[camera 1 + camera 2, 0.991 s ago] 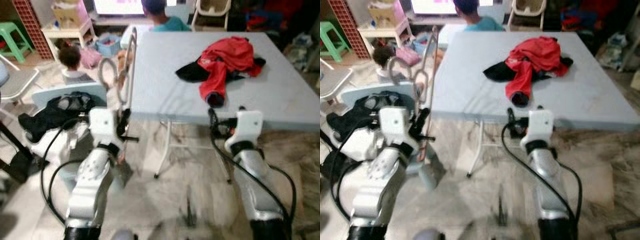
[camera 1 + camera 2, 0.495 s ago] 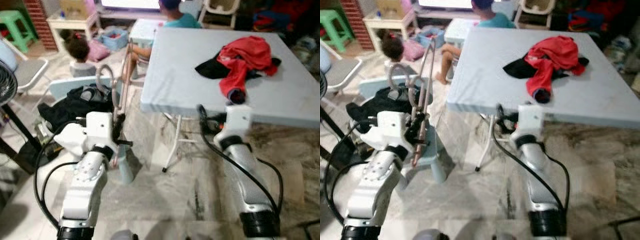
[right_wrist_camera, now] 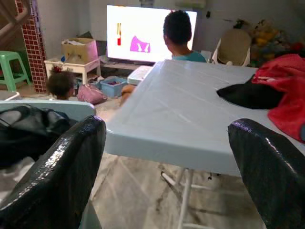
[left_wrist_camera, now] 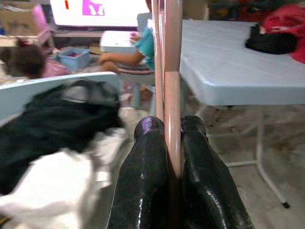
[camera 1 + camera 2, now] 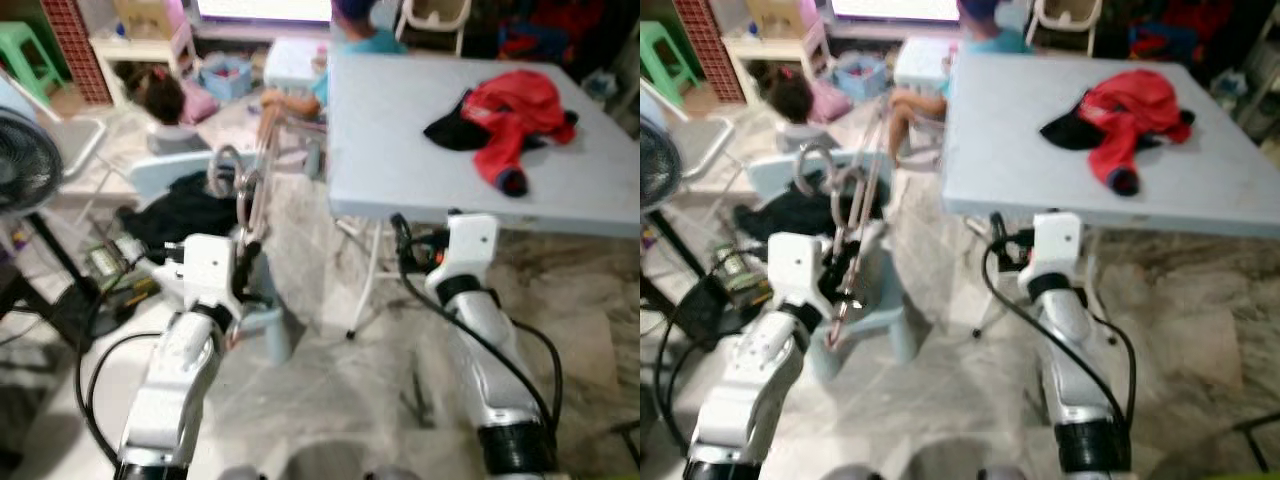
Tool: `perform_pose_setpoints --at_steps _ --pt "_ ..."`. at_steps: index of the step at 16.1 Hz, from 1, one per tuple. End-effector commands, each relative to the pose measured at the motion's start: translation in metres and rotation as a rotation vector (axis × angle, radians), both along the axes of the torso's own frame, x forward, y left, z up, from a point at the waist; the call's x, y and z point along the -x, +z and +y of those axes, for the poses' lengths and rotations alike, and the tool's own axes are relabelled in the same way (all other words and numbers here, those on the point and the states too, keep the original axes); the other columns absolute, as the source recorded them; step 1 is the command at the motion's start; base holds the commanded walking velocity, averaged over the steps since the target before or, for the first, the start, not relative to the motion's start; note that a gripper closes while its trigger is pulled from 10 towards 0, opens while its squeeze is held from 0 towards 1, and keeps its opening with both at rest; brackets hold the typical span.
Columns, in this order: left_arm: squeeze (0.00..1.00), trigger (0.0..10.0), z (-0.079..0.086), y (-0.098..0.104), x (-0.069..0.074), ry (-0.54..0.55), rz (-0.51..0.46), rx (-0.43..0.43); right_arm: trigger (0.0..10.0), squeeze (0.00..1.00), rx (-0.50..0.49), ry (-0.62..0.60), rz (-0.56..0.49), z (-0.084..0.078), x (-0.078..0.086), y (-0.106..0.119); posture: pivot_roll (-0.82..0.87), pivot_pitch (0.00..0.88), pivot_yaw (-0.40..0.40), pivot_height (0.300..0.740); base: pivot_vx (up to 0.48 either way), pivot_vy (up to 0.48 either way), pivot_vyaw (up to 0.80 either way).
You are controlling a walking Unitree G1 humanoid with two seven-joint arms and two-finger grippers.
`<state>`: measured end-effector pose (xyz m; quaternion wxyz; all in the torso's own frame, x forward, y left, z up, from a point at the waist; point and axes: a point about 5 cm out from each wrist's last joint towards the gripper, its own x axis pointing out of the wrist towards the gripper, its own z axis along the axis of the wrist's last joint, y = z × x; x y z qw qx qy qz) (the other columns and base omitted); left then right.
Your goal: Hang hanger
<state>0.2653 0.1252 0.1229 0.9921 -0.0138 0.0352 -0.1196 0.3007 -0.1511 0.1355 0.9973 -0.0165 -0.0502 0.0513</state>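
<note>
The view had swung left since the earlier frame, the table sliding right. The left gripper clamped the hanger, a light, stiff, smooth rod rising between its jaws, best held low. The right gripper stood wide open, empty

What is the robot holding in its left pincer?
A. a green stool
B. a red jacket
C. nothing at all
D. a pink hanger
D: the left pincer is shut on the pink hanger, whose rod runs up between the two black fingers, while the red jacket lies on the table.
</note>
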Motion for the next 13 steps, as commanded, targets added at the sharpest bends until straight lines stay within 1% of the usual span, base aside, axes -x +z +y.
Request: perform_pose_setpoints --at_steps 1,3,4,5,6,7,8,9,10,11,12,13 --pt "0.00 10.0 -0.012 0.002 0.000 -0.072 -0.015 -0.022 10.0 0.00 0.011 -0.033 0.008 -0.010 0.000 -0.002 -0.02 0.033 -0.009 0.740 0.000 0.472 0.00" --pt "0.00 10.0 -0.013 -0.002 0.001 -0.155 -0.027 -0.110 10.0 0.00 0.015 -0.034 0.010 -0.012 -0.001 -0.002 -0.01 0.037 -0.016 0.740 0.000 0.471 0.00" --pt "0.00 10.0 -0.011 -0.010 0.006 -0.244 -0.005 -0.176 10.0 0.00 0.032 -0.021 0.014 -0.014 -0.002 -0.002 -0.01 0.042 -0.016 0.740 0.000 0.000 0.00" --pt "0.00 10.0 -0.010 -0.016 0.009 -0.302 0.016 -0.208 10.0 0.00 0.071 0.009 0.022 -0.015 -0.004 -0.003 -0.01 0.040 -0.016 0.740 0.000 0.000 0.00" --pt "0.00 10.0 -0.010 -0.023 0.014 -0.375 0.057 -0.227 10.0 0.00 0.110 0.026 0.031 -0.021 -0.007 -0.003 -0.01 0.040 -0.016 0.740 0.000 0.000 0.00" --pt "0.00 10.0 -0.008 -0.029 0.018 -0.437 0.083 -0.252 10.0 0.00 0.144 0.047 0.062 -0.026 -0.009 -0.006 -0.02 0.043 -0.015 0.740 0.000 0.000 0.00" --pt "0.00 10.0 -0.007 -0.032 0.022 -0.492 0.098 -0.267 10.0 0.00 0.155 0.068 0.083 -0.034 -0.011 -0.008 -0.02 0.043 -0.015 0.740 0.000 0.000 0.00" --pt "0.00 10.0 -0.003 -0.037 0.023 -0.522 0.122 -0.293 10.0 0.00 0.217 0.085 0.144 -0.047 -0.013 -0.014 -0.02 0.043 -0.015 0.740 0.000 0.000 0.00" --pt "0.00 10.0 -0.002 -0.039 0.024 -0.556 0.134 -0.294 10.0 0.00 0.250 0.095 0.151 -0.055 -0.014 -0.014 -0.02 0.045 -0.017 0.740 0.000 0.000 0.00" --pt "0.00 10.0 0.000 -0.040 0.025 -0.568 0.149 -0.298 10.0 0.00 0.297 0.117 0.184 -0.061 -0.014 -0.017 -0.02 0.047 -0.018 0.740 0.000 0.000 0.00" --pt "0.00 10.0 0.001 -0.044 0.028 -0.622 0.162 -0.328 10.0 0.00 0.348 0.145 0.228 -0.071 -0.013 -0.021 -0.02 0.048 -0.018 0.740 0.000 0.000 0.00" --pt "0.00 10.0 0.002 -0.049 0.032 -0.682 0.180 -0.360 10.0 0.00 0.412 0.215 0.267 -0.079 -0.012 -0.023 -0.02 0.050 -0.018 0.740 0.000 0.000 0.00"
